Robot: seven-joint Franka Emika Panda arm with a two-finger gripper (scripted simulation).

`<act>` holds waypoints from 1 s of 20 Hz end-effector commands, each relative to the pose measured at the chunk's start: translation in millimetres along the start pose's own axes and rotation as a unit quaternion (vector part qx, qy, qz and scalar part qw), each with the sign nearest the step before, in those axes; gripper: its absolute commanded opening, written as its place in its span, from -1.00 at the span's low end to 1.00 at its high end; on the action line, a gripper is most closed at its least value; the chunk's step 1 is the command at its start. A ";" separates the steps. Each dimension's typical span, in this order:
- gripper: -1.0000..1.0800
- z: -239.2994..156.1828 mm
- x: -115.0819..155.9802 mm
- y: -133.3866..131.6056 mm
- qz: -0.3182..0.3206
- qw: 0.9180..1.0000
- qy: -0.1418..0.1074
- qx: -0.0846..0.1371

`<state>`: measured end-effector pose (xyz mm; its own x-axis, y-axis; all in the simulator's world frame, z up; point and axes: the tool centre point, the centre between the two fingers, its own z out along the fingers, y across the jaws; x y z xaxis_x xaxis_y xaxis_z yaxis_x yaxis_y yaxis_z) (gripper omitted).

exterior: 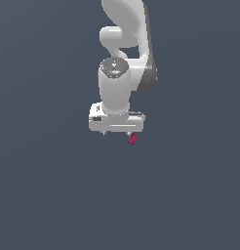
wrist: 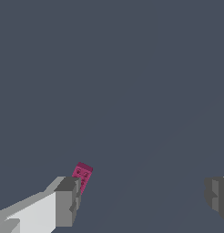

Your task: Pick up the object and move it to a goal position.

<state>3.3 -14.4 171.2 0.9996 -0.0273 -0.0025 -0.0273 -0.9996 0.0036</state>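
The object (exterior: pixel 133 138) is a tiny magenta-pink blocky piece with small bumps, showing just under the white hand on the exterior view's right. My gripper (exterior: pixel 118 133) points straight down and is open, its fingers spread wide. In the wrist view the object (wrist: pixel 82 176) lies right at the tip of one grey finger (wrist: pixel 68 200), which covers part of it. The other finger (wrist: pixel 217 195) is far off across the gap. Nothing sits between the fingers at the middle of my gripper (wrist: pixel 143 196). I cannot tell whether the near finger touches the object.
The white arm (exterior: pixel 124 44) rises behind the hand. A plain dark grey-blue surface (exterior: pixel 53 185) fills both views, with no other objects or edges showing.
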 end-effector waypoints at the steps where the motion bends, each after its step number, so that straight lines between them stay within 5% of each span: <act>1: 0.92 0.0 0.0 0.0 0.000 1.000 0.000 0.000; 20: 0.92 5.9 3.9 -1.1 0.009 1.000 0.009 0.007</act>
<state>8.6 -15.9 168.1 0.9992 -0.0366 0.0168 -0.0365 -0.9993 -0.0100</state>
